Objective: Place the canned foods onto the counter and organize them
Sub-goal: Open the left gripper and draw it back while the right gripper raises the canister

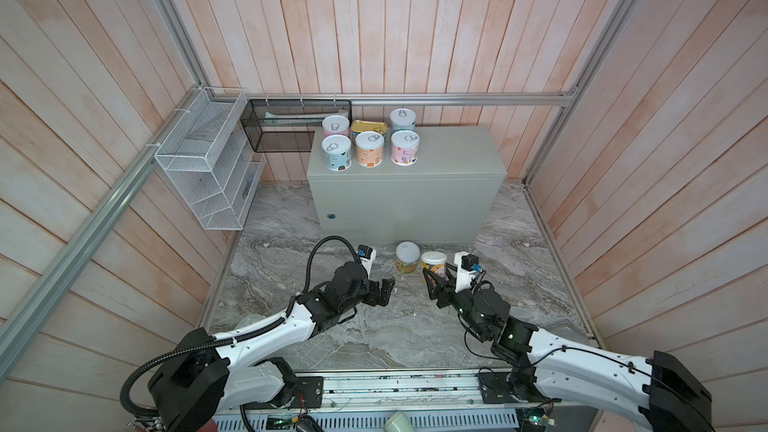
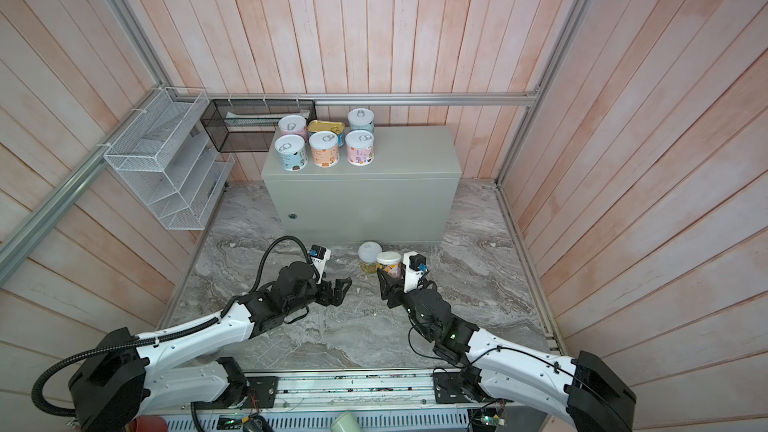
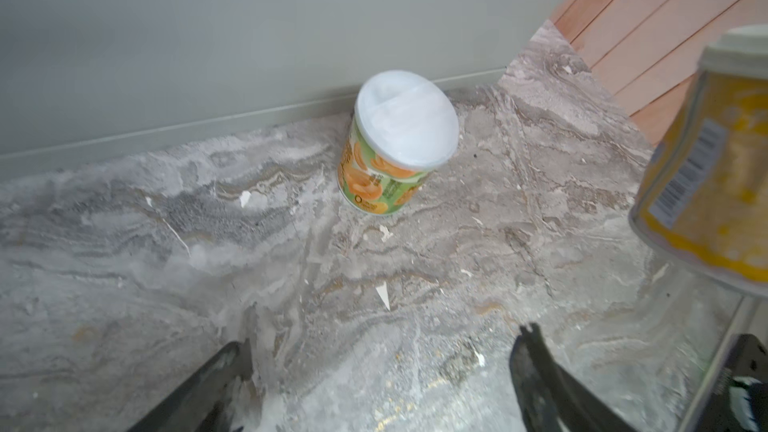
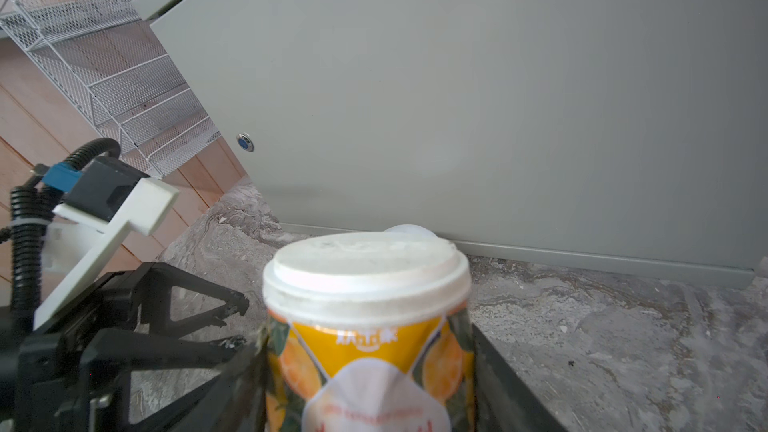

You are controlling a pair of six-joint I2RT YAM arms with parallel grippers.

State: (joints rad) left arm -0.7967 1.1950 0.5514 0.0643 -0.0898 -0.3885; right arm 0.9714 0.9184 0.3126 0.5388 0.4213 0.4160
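- Overhead, in both top views, my right claw (image 1: 435, 274) is pinching the yellow can (image 1: 434, 263) from the near side, one finger on each flank of it.
- The green can (image 1: 407, 257) stands upright on the marble floor (image 1: 374, 334), just left of the yellow can and close to the foot of the counter (image 1: 415, 201).
- My left claw (image 1: 388, 290) hangs spread and empty over the floor, near and left of the green can, apart from it.
- Five pull-tab cans (image 1: 369, 149) and a gold tin (image 1: 362, 126) sit bunched at the far left of the counter top. The right part of the top is bare.
- From my left wrist, my two fingers (image 3: 220, 371) stand wide apart with only marble between them. The green can (image 3: 395, 151) is ahead by the counter's base, its white lid on. The yellow can (image 3: 715, 168) shows tilted at the edge of the view, and I cannot tell whether its base is off the floor.
- From my right wrist, the yellow can (image 4: 365, 317) fills the gap between my dark fingers (image 4: 494, 371), which press on both sides below its white lid. The green can's lid (image 4: 409, 229) peeks out behind it. My left claw (image 4: 241, 324) shows spread to the left, with the counter's round lock (image 4: 245, 143) and a white wire rack (image 4: 124, 76) beyond it.
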